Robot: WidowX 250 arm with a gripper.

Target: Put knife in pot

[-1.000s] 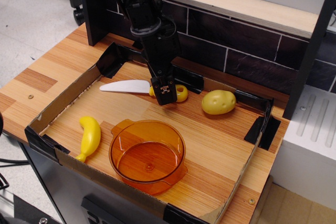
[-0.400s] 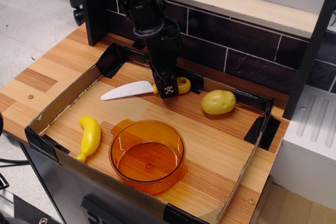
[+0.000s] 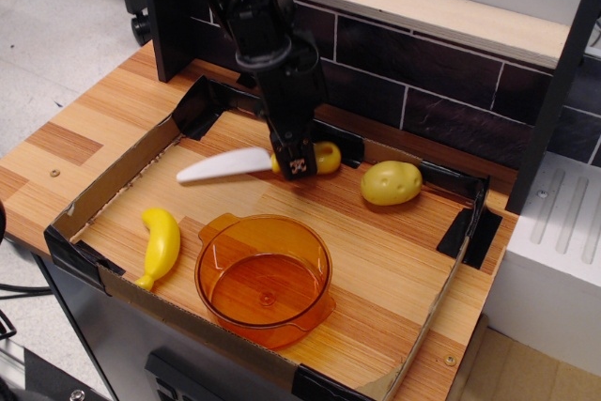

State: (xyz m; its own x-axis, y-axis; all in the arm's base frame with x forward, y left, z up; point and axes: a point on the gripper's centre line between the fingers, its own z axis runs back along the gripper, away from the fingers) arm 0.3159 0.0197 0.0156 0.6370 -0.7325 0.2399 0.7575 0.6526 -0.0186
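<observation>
The knife (image 3: 225,165) has a white blade pointing left and a yellow handle (image 3: 325,158). My gripper (image 3: 298,165) is shut on the handle and holds the knife down at the tray floor, blade pointing left. The orange translucent pot (image 3: 264,279) stands empty at the tray's front, below and in front of the gripper.
A yellow toy banana (image 3: 161,244) lies at the front left. A yellow toy potato (image 3: 391,182) lies at the right. The cardboard tray wall (image 3: 111,178) with black taped corners rings the wooden floor. A dark tiled backsplash (image 3: 423,82) stands behind.
The gripper has shifted slightly with the knife. The knife is still at the floor; it has only turned slightly.
</observation>
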